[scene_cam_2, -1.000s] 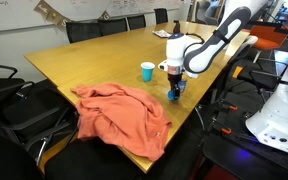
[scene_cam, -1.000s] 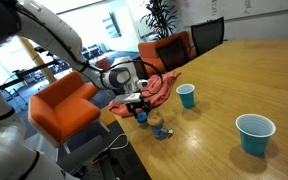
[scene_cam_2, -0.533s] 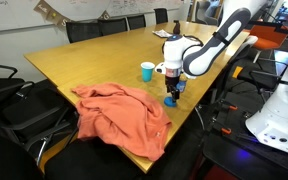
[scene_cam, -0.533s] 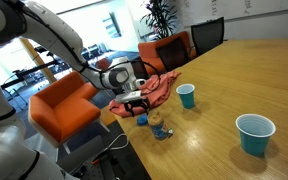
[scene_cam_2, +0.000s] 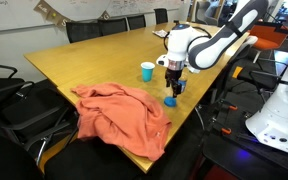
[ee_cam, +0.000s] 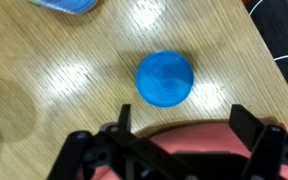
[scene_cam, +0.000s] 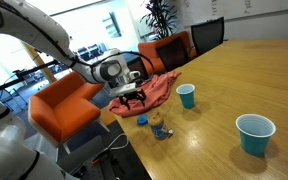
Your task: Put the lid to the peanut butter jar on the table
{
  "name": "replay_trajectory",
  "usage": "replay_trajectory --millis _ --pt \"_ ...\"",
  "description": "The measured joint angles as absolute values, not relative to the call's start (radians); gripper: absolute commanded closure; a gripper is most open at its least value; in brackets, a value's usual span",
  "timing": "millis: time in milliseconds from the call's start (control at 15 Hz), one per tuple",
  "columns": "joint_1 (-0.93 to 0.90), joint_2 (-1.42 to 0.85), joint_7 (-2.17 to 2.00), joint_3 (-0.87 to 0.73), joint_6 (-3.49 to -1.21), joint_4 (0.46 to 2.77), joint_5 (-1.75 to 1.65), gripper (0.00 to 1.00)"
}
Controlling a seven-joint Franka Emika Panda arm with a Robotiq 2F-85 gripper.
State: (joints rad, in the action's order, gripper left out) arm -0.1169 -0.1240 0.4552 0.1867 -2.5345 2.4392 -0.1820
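The blue lid [ee_cam: 165, 79] lies flat on the wooden table [ee_cam: 64, 90] near its edge, and it shows in both exterior views [scene_cam: 142, 120] [scene_cam_2: 170, 100]. The peanut butter jar [scene_cam: 158, 127] stands uncapped just beside the lid. My gripper [ee_cam: 182, 125] is open and empty. It hovers a little above the lid [scene_cam: 131, 98] [scene_cam_2: 172, 80] and does not touch it. In the wrist view the lid sits just beyond my fingertips.
An orange cloth [scene_cam_2: 124, 115] lies heaped on the table on one side of the lid and also shows under my fingers. A teal cup [scene_cam: 186, 95] stands nearby, and another [scene_cam: 255, 133] farther off. Orange chairs [scene_cam: 64, 105] stand past the table edge.
The gripper has let go of the lid and risen away from it. The lid stays flat on the table beside the jar.
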Motion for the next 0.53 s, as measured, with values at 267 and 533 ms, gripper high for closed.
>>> replay_trajectory --millis 267,533 --pt "-0.121 0.089 0.481 0.191 -2.508 2.54 -0.107 0.0" --pt "-0.124 0.278 0.458 0.158 -2.463 2.605 -0.113 0.0"
